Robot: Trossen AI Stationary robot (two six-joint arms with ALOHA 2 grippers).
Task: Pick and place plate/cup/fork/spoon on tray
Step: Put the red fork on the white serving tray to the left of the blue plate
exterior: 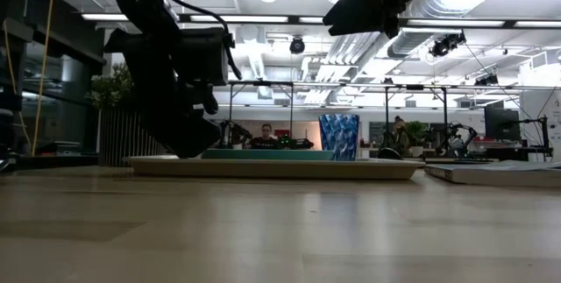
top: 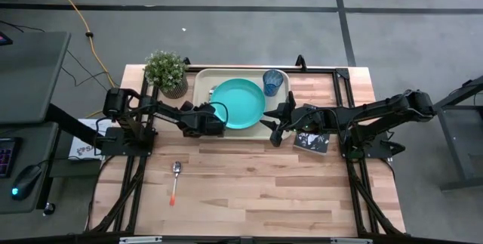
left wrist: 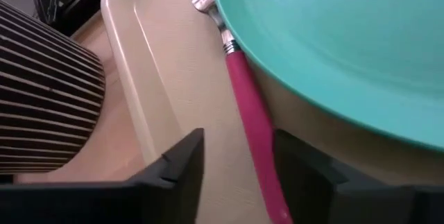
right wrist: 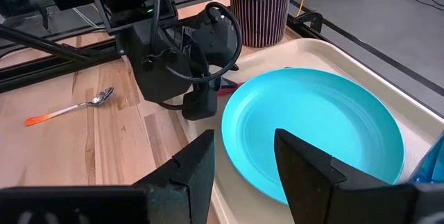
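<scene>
Tray (top: 204, 85) holds plate (top: 237, 105), cup (top: 273, 82), fork (left wrist: 250, 116).

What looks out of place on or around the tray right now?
The fork lies on the tray with its tines tucked under the plate's rim, left gripper open over its handle. The spoon is still on the bare table, apart from the tray.

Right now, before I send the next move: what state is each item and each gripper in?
plate: flat in the tray.
cup: upright in the tray's corner.
fork: lying in the tray, tines under the plate's rim.
spoon: on the table, outside the tray.
tray: flat on the table.
left gripper: open, straddling the fork handle.
right gripper: open, above the plate's edge.
</scene>
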